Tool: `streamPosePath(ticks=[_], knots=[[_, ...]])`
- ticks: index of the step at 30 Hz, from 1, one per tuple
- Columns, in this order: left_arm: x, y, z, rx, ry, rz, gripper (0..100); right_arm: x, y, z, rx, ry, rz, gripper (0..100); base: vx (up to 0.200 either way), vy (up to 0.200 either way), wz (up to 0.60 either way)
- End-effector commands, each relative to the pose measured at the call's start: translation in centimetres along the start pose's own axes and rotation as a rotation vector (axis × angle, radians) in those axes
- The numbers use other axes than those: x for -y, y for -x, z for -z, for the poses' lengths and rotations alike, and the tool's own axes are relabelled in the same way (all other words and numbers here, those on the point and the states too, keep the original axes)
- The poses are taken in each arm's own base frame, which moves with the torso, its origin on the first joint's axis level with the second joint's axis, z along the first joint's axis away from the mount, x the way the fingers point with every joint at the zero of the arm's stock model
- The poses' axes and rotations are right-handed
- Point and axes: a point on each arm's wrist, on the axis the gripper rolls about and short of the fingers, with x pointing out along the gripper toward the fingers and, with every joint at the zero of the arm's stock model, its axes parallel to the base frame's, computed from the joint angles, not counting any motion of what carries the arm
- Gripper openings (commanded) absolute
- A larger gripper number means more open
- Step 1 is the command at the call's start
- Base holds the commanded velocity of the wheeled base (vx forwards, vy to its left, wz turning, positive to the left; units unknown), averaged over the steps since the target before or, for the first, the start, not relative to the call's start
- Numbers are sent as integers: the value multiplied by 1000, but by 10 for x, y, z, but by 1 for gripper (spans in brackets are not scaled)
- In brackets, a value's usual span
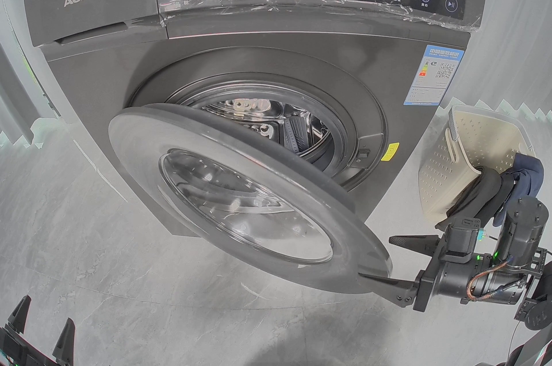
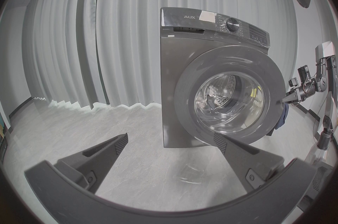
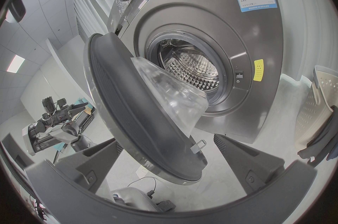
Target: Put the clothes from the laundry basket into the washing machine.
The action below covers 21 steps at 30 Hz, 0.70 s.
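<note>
Clothes [image 1: 500, 186] hang over the rim of the cream, perforated laundry basket [image 1: 445, 172], just behind your right gripper [image 1: 402, 264], on the far side of its fingers from the washing machine [image 1: 259, 57]. You have a dark garment [image 1: 477, 200], black or charcoal, bunched in long folds. A navy garment [image 1: 529, 172] sits beside it, and both are draped limp outward.

Judge them soft, light and floppy. They will sag and trail, and may snag on the rim or tug the light basket along. Take a thick bunched fold close to the rim rather than a loose edge, and pinch deep so nothing slips out.

The right gripper's fingers are spread wide and hold nothing. The edge of the open door [image 1: 345, 246] lies between them, and the lower fingertip looks to be right at that edge. The drum [image 3: 190, 66] lies open beyond those fingers.

Your left gripper [image 2: 169, 139] sits low, well apart from the basket. Its fingers are spread, with bare floor [image 2: 148, 168] between them.
</note>
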Motion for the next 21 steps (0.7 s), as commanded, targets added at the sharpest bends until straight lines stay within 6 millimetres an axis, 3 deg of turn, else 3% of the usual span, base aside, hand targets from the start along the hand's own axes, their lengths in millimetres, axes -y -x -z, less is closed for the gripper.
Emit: streamPosePath(ticks=[1,4,12,19,21], knots=[[0,0,5,2,-1,-1,100,5,-14,-2,-10,-3,11,100,-200,0,0],[0,0,5,2,-1,-1,100,4,-21,5,-46,-4,0,100,-200,0,0],[0,0,5,2,-1,-1,100,-23,-24,10,-22,17,-131,100,0,0,0],[0,0,5,2,1,1,100,-9,-26,3,11,7,-64,100,0,0,0],[0,0,5,2,1,1,100,-6,-29,2,14,8,-51,100,-200,0,0]])
